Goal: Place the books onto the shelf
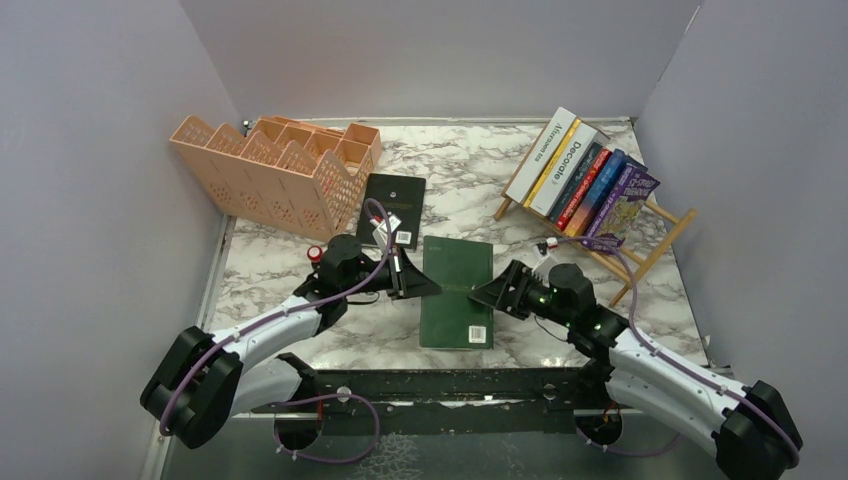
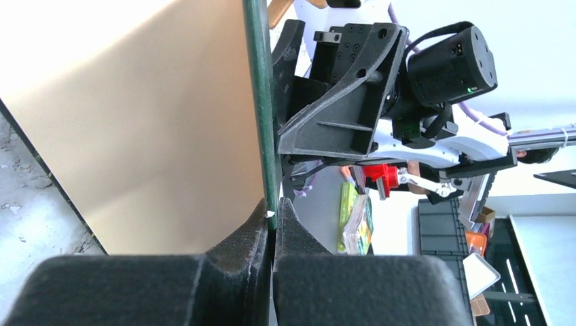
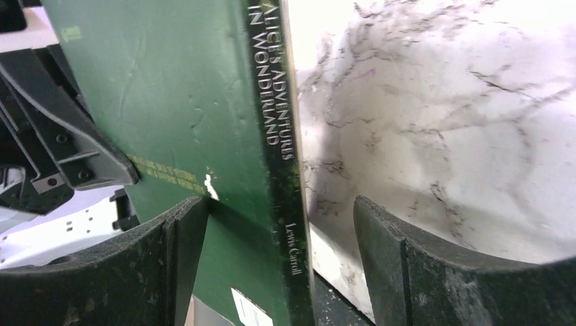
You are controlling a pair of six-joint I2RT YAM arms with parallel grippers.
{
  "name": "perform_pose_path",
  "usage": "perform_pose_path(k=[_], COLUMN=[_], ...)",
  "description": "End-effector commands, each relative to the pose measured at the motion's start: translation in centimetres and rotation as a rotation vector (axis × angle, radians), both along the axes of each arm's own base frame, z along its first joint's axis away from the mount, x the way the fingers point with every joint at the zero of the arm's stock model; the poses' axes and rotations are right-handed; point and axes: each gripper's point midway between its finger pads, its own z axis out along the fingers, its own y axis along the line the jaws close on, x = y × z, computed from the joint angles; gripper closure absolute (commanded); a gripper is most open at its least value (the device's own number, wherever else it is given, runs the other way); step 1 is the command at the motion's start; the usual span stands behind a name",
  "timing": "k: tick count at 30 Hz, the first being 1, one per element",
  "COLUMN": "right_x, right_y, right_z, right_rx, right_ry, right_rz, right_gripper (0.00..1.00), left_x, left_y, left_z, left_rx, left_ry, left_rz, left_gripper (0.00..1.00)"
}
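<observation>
Top view, green book (image 1: 457, 290): is held up above the middle of the marble table (image 1: 300, 340), between the 2 grippers, cover up, barcode at its near right corner.
Top view, left gripper (image 1: 425, 283): at the book's left edge, jaws closed on it.
Top view, right gripper (image 1: 490, 292): at the book's right edge, opposite the left one.
Top view, black book (image 1: 391, 208): flat on the table behind the left gripper, just beside the peach organizer (image 1: 280, 170).
Top view, shelf (image 1: 655, 235): light-wood rack at the far right, well apart from the green book. A row of books (image 1: 585, 180) leans in it, white at the back and purple at the front.
Left wrist, left gripper (image 2: 273, 214): both fingers pressed together on the thin green edge of the book (image 2: 258, 102). A tan face of the book fills the left of the frame.
Left wrist, right gripper (image 2: 285, 95): on the book's other side, close to it.
Right wrist, green book (image 3: 190, 102): spine reads "Alice's Adventures in Wonderland", Lewis Carroll.
Right wrist, right gripper (image 3: 275, 217): jaws wide apart and astride the spine. One finger (image 3: 180, 231) is at the cover, the other stands clear over the marble.
Right wrist, left gripper (image 3: 68, 149): clamped on the far edge of the cover.
Lift: the book is held up off the table.
</observation>
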Motion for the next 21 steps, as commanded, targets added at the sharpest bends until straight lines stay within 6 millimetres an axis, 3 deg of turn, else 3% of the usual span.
perform_pose_path(k=[1, 5, 9, 21], right_x=[-1.2, -3.2, -4.3, -4.5], right_y=[2.3, 3.9, 4.1, 2.3], right_z=[2.6, 6.0, 9.2, 12.7], right_rx=[0.097, 0.23, 0.335, 0.438], right_ry=[-0.08, -0.2, -0.298, -0.412], right_rz=[0.162, 0.332, 0.392, 0.288], right_gripper=[0.17, 0.17, 0.21, 0.49], left_x=[0.1, 0.2, 0.5, 0.9], left_y=[-0.4, -0.4, -0.3, 0.1], left_z=[4.7, 4.3, 3.7, 3.5], left_rx=[-0.103, -0.094, -0.083, -0.078], left_ry=[-0.142, -0.133, -0.126, -0.128], left_rz=[-0.046, -0.043, -0.036, -0.034], left_gripper=[1.0, 1.0, 1.0, 1.0])
